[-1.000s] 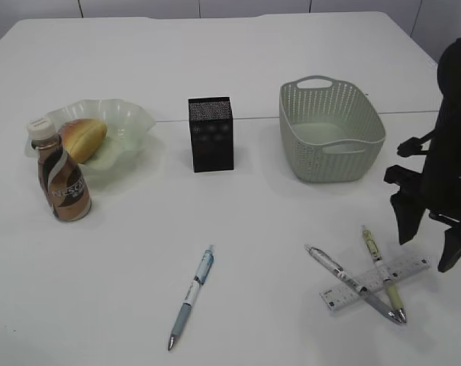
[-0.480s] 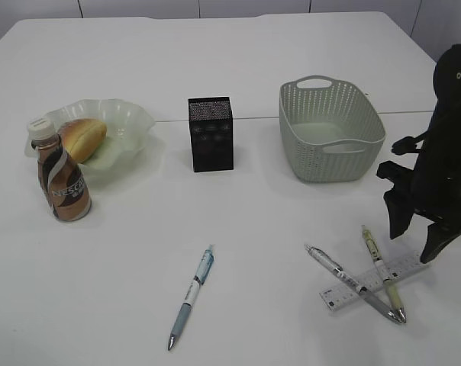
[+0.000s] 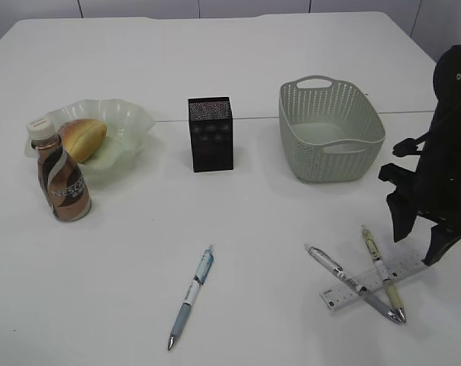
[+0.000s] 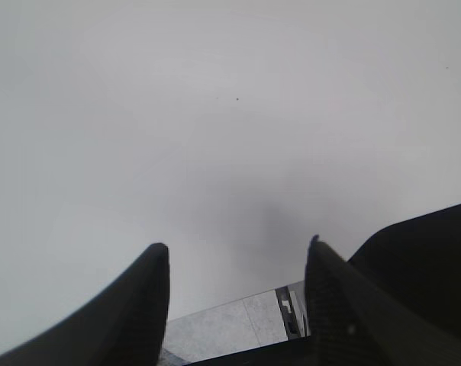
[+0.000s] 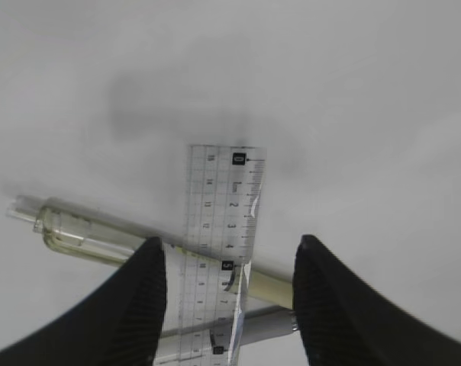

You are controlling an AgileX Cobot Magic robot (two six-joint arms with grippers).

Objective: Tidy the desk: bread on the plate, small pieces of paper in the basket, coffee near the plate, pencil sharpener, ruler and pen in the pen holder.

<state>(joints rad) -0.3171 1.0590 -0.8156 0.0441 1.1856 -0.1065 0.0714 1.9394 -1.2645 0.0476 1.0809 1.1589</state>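
Since the earlier frame the right hand (image 3: 420,245) has shifted left and dropped toward the ruler (image 3: 375,284), then barely moves; everything else sits as before. In the right wrist view that hand (image 5: 229,286) hangs with jaws apart, straddling the clear ruler (image 5: 219,244), nothing clamped between them and contact not clear. Ruler lies on the white bench (image 3: 238,229) at front right, crossed with two pens: a yellowish one (image 3: 382,272) and a grey one (image 3: 354,283); how they are stacked can't be told from the exterior view. In the wrist view the yellowish pen (image 5: 85,232) runs sideways across the ruler and the grey pen (image 5: 265,324) shows just below it. A third pen, blue and white (image 3: 192,296), lies alone at front centre, well apart from the rest. Black mesh pen holder (image 3: 211,133) stands upright mid-bench. Grey-green basket (image 3: 331,130) sits to its right; no paper balls can be made out inside. Bread (image 3: 82,138) rests on the pale green plate (image 3: 131,120) at far left; coffee (image 3: 61,175) stands upright just in front of the plate, close beside it. Left hand (image 4: 236,263) shows only in its own wrist view, jaws spread, released, holding nothing, over the bench edge with grey floor below.
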